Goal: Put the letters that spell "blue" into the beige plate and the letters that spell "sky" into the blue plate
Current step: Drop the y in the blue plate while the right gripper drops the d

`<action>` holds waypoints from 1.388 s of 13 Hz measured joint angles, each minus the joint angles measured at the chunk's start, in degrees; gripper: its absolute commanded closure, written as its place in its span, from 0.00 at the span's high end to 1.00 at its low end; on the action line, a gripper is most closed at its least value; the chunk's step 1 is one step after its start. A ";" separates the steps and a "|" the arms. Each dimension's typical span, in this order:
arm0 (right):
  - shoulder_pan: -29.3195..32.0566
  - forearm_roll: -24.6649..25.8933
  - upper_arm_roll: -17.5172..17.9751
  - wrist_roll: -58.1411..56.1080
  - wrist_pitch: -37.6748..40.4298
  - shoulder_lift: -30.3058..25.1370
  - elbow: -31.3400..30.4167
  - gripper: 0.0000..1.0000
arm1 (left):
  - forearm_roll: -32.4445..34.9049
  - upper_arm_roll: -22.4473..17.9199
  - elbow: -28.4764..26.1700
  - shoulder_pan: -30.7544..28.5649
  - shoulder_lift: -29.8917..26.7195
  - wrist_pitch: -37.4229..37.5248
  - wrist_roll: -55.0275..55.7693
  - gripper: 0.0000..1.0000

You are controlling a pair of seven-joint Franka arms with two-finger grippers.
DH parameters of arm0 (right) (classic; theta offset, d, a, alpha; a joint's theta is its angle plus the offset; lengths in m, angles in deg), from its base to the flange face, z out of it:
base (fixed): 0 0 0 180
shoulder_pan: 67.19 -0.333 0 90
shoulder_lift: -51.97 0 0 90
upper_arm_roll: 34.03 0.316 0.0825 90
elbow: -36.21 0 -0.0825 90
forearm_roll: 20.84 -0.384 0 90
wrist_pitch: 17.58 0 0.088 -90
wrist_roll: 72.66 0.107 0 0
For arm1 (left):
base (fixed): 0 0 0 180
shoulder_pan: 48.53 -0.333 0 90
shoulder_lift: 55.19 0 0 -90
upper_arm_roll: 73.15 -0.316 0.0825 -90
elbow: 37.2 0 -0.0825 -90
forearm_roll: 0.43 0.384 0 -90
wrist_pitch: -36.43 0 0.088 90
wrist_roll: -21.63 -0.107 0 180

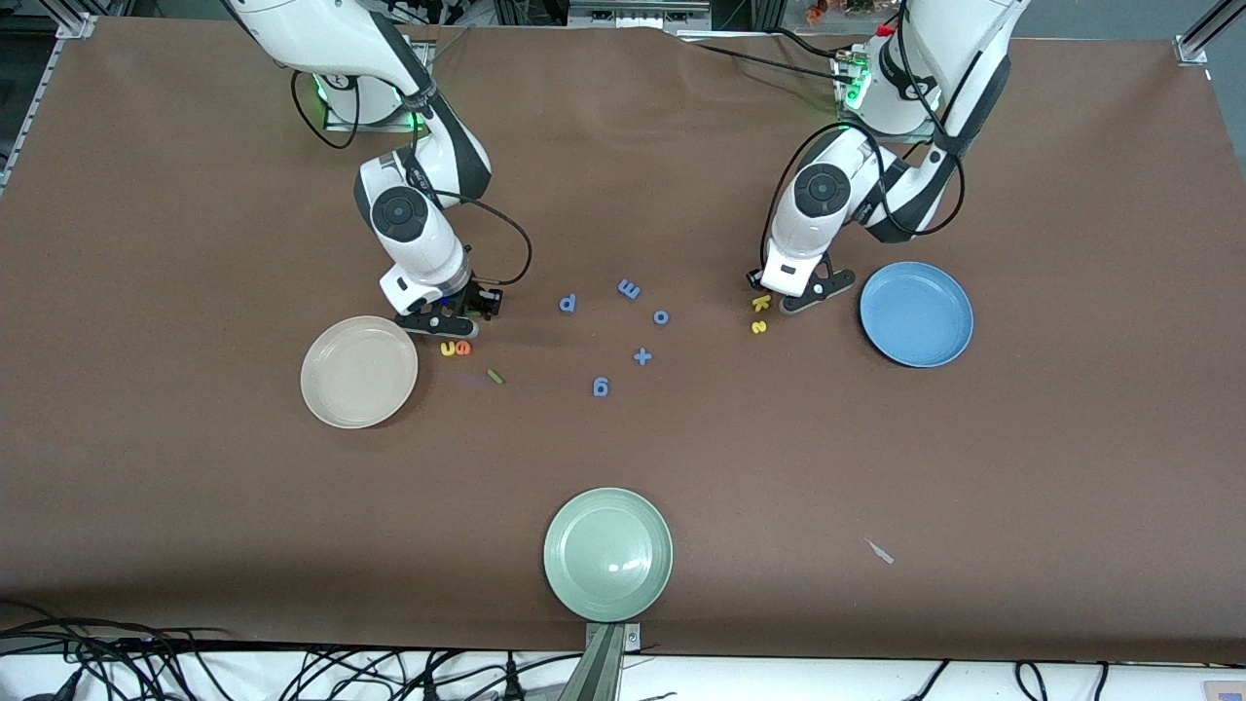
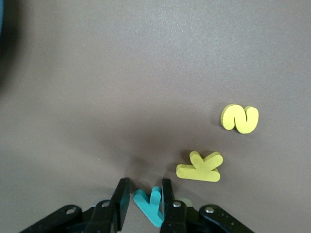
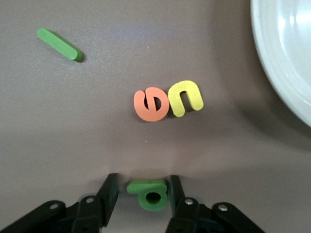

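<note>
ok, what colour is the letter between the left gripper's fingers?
Teal-green: the y sits between the left gripper fingers, clearest in the left wrist view.

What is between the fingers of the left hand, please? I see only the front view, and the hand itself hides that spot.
Observer: The left wrist view shows the teal y there. The left hand is down at the table, its fingers partly open around the letter.
Operator: Thank you. And the other arm?
Observer: In the right wrist view the right hand is also down at the table, with the green b between its fingers and a narrow gap showing on each side.
Operator: Does the b lie flat?
Observer: Yes, it lies flat on the table.
</note>
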 measured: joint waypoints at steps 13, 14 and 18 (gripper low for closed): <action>-0.11 0.11 -6.23 -8.17 16.58 -4.15 7.69 0.28 | -2.78 0.36 4.85 -3.77 -1.98 8.65 -0.74 0.08; -0.11 0.11 -7.75 -10.65 16.97 -4.38 8.15 0.28 | -5.48 0.40 7.69 -4.72 -3.18 14.07 -4.07 0.08; 0.26 0.11 -14.17 -22.09 17.12 -4.21 9.45 0.44 | -8.42 0.36 16.74 -14.28 -6.69 29.66 -19.94 0.09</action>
